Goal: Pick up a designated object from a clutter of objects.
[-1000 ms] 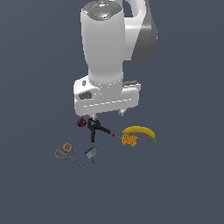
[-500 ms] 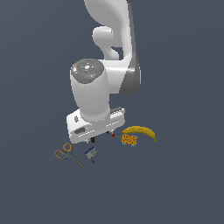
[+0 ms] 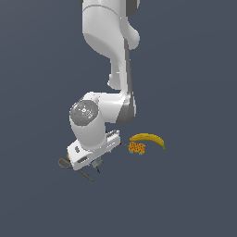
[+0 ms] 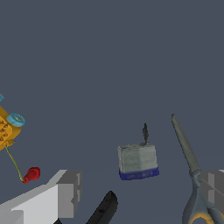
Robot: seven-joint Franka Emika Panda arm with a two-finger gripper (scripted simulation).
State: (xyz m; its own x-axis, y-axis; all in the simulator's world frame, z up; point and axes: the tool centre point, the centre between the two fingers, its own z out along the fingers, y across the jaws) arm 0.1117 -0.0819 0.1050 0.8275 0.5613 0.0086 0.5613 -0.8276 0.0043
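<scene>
The designated object (image 4: 137,161) is a tiny box with a whitish-grey face and a blue base, resting on the dark floor. In the wrist view it lies between my two grey fingers (image 4: 66,192), just ahead of their tips. My gripper (image 4: 142,187) is open and holds nothing. The clutter of objects surrounds it: orange-handled scissors (image 4: 188,153) lie close beside the other finger, and a black clamp (image 4: 103,209) sits under the hand. In the exterior view my gripper (image 3: 95,161) hangs low over the floor beside the scissors (image 3: 74,167), and the hand hides only a part of the box.
A yellow banana (image 3: 148,138) and an orange speckled lump (image 3: 136,148) lie toward the exterior view's right of the hand. The wrist view shows the lump (image 4: 8,126) and a small red piece (image 4: 31,174) off to one side.
The arm has bent down and swung toward the exterior view's left, bringing the hand low over the box and scissors. The clamp and dark red ball are now covered by the hand.
</scene>
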